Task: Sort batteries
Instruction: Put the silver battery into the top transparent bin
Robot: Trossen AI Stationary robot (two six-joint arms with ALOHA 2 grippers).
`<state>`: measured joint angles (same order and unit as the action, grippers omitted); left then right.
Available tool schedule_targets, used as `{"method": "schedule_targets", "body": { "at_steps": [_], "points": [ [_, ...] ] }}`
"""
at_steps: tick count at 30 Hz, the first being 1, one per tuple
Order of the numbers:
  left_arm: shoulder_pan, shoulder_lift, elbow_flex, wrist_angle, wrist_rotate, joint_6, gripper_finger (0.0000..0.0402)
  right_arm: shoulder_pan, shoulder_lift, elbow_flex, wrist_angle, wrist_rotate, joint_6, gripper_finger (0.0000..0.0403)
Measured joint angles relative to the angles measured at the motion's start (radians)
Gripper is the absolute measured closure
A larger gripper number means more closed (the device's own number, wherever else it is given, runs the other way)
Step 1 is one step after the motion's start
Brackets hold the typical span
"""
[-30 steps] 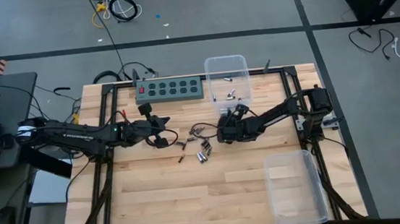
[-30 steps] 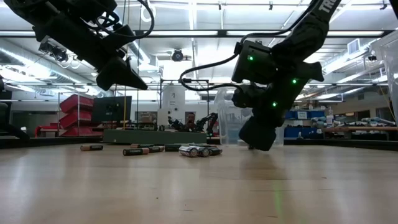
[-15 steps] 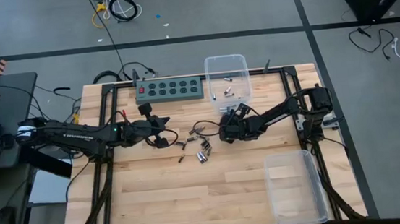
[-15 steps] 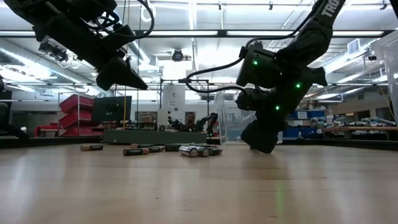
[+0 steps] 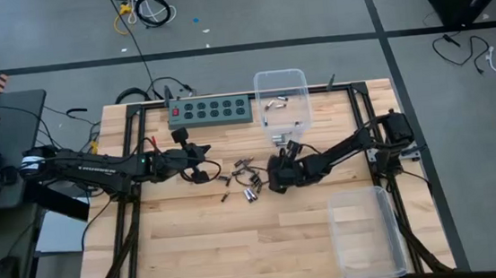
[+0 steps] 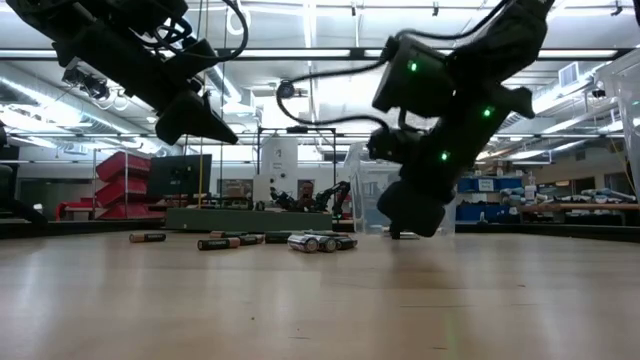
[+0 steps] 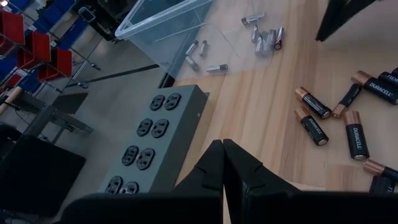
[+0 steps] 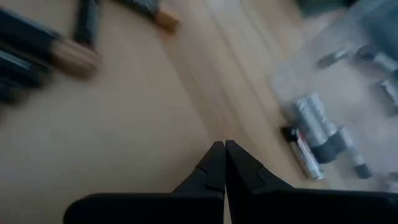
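The right claw (image 5: 275,174) is shut tight, holding nothing, just beside the batteries (image 5: 250,186). The left claw (image 5: 204,172) is shut too.

Bare bench (image 5: 231,248) lies open at the front. Batteries (image 5: 243,183), the strip (image 5: 210,112) and two bins (image 5: 282,95) crowd elsewhere.

Grey floor (image 5: 326,6) with dark tape lines, red bins (image 6: 98,178) on shelving, bright ceiling strip lights (image 6: 300,52).
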<state>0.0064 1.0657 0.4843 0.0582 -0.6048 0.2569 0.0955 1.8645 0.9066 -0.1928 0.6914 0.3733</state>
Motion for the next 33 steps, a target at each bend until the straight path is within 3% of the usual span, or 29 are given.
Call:
{"method": "schedule_targets", "body": {
  "at_steps": [5,8,13,22,33],
  "points": [
    [0.000,0.000,0.000,0.002,0.000,0.000,0.0402,-0.013,0.000,-0.007,-0.041,0.158,0.020,0.0403],
    [0.000,0.000,0.000,0.005,0.000,0.000,0.0402,-0.065,0.000,-0.036,-0.033,0.186,0.028,0.0403],
    [0.000,0.000,0.000,0.003,0.000,-0.002,0.0402,-0.120,-0.001,-0.084,0.038,0.155,0.027,0.0403],
    [0.000,0.000,0.000,0.002,0.000,-0.002,0.0402,-0.119,-0.002,-0.091,0.070,0.047,0.018,0.0403],
    [0.000,0.000,0.000,0.002,0.000,-0.001,0.0402,-0.005,-0.006,-0.042,0.052,-0.081,0.103,0.0403]
  ]
}}
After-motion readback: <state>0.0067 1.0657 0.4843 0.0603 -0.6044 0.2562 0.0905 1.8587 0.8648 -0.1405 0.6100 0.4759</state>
